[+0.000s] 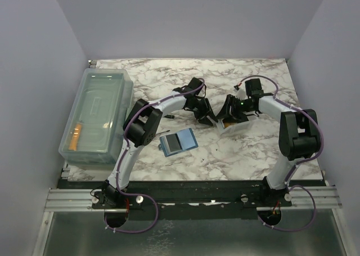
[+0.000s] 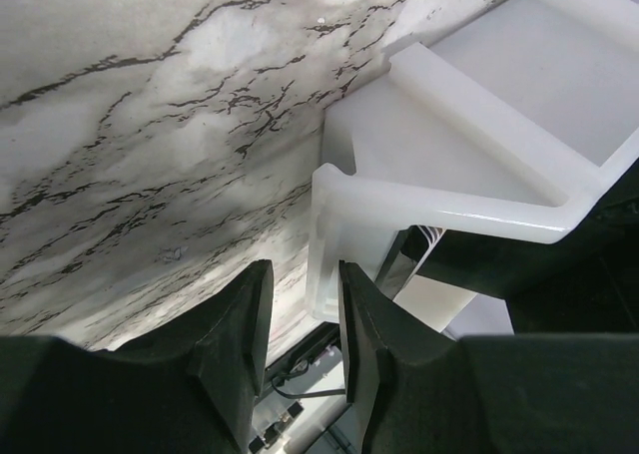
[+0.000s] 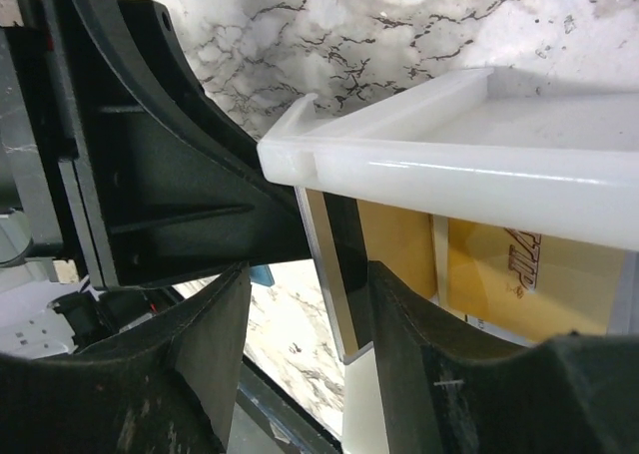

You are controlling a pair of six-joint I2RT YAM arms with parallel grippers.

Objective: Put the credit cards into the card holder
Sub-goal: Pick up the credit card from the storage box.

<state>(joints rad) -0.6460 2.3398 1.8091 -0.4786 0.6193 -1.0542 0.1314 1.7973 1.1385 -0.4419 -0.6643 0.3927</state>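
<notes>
**Both sets of fingers meet at the white tray; card holder lies apart**

At the left edge of the marble desk (image 1: 169,76) stands a clear plastic bin (image 1: 95,112) with an orange strip (image 1: 76,135) inside, too small to identify. Right of it, towards the desk's near edge and about midway along it, the teal-blue card holder (image 1: 179,142) lies flat near the left arm (image 1: 143,124), clear of both sets of fingers.

Further right, at the middle of the desk, the left fingers (image 2: 245,324) stand about a third open at a corner of the white tray (image 2: 479,125). The corner wall lines up with their gap and bare desk shows on one side. Whether either finger touches the wall cannot be told. The tray looks tipped up off the desk.

Below its rim show the golden-orange credit cards (image 3: 489,264), one with red print. The right fingers (image 3: 419,374) are parted too, facing the left ones. One card's thin edge stands in their gap, with open space on its left, so nothing is pinched.
</notes>
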